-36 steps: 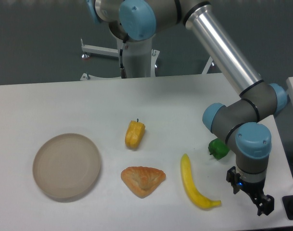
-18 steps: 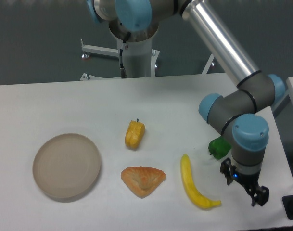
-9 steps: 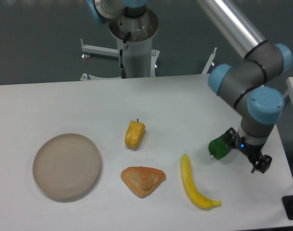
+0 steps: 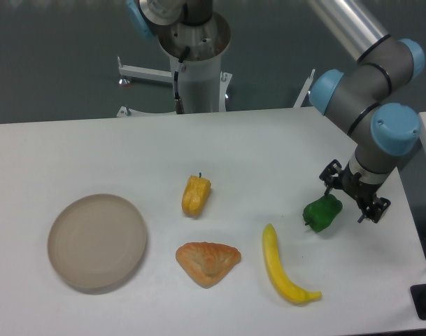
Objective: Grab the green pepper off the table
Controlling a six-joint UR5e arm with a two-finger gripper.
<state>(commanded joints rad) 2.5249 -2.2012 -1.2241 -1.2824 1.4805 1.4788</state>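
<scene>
The green pepper (image 4: 322,213) lies on the white table (image 4: 268,154) at the right, glossy and lumpy, just right of the banana's top. My gripper (image 4: 353,195) hangs just above and to the right of the pepper, fingers pointing down and spread open, one fingertip (image 4: 329,172) above the pepper's upper edge and the other (image 4: 378,208) to its right. It holds nothing.
A yellow-orange pepper (image 4: 196,195) lies mid-table. A croissant (image 4: 207,262) lies in front of it. A banana (image 4: 284,275) lies left of and below the green pepper. A round beige plate (image 4: 96,241) sits at the left. The table's right edge is close to the gripper.
My gripper has moved from the front right corner back and up toward the green pepper. It now sits right over the pepper's right side. The pepper has stayed put.
</scene>
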